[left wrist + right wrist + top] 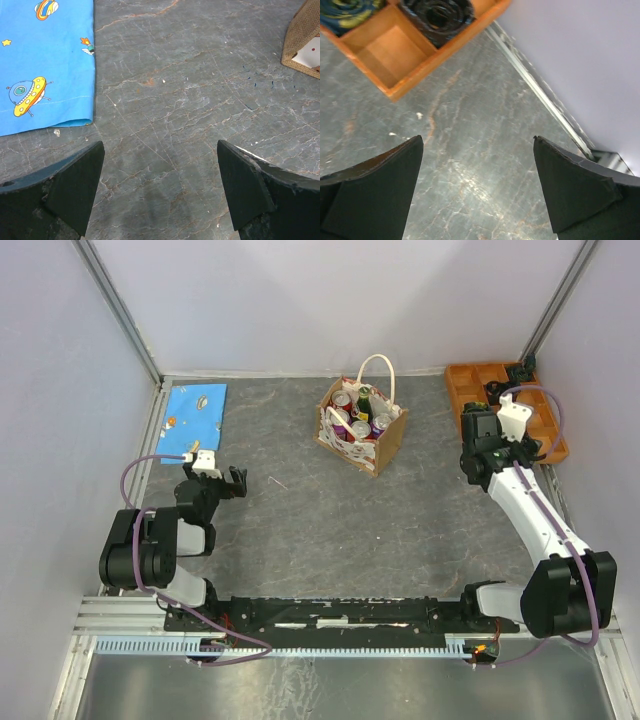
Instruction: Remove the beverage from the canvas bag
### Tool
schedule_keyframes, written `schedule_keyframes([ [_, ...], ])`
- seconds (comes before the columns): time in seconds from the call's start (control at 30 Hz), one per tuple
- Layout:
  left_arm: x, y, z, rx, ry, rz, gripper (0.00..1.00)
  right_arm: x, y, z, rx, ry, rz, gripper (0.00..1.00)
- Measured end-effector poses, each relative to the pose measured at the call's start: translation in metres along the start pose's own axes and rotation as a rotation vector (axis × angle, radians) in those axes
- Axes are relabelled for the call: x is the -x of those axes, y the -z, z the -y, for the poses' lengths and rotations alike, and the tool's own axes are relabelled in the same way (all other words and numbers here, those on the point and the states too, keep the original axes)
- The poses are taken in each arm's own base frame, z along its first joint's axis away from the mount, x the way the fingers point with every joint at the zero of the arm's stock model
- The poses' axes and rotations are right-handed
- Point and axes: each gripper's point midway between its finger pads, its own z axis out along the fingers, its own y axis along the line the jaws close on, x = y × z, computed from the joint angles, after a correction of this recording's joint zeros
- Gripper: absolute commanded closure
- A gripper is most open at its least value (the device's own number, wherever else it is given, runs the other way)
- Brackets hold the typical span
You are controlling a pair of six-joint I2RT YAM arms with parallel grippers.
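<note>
Okay, canvas bag (362,430) stands upright on the table (300,530), toward the far wall, its white handles looped up. Inside the bag: several cans (343,400) and one green bottle (364,403), all standing with their tops showing above the rim. Nothing is lifted out.

My left gripper (160,150) is well to the left of the bag and nearer the bases. Its jaws are spread wide with nothing between them, only bare table under the gap. From the left wrist, only the bag's lower woven corner (305,40) shows at the upper right edge, well apart from my fingers (75,180).

My right gripper (477,145) is off to the right of the bag, also gaping wide and empty, over bare table. An orange tray (470,385) lies farther right of the bag, against the far right corner. In the right wrist view one empty compartment of it (387,52) shows just beyond my fingertips, with a dark coiled item beside that; I cannot tell what it is.

A blue cloth (195,410) printed with cartoon spaceships lies flat far left of the bag, just past my left jaws.
</note>
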Motion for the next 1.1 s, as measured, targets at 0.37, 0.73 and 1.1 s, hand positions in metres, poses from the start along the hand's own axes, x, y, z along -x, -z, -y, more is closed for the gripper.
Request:
schedule_keyframes([
  [0.37,0.0,0.0,0.0,0.0,0.0,-0.001,0.01,0.09,0.045,-0.113,0.414,-0.006,0.13,0.28],
  [0.73,0.0,0.0,0.0,0.0,0.0,-0.001,0.01,0.126,0.121,-0.231,0.773,0.134,0.222,0.62],
  [1.1,0.0,0.0,0.0,0.0,0.0,0.0,0.01,0.061,0.128,-0.292,0.908,0.285,0.087,0.4],
])
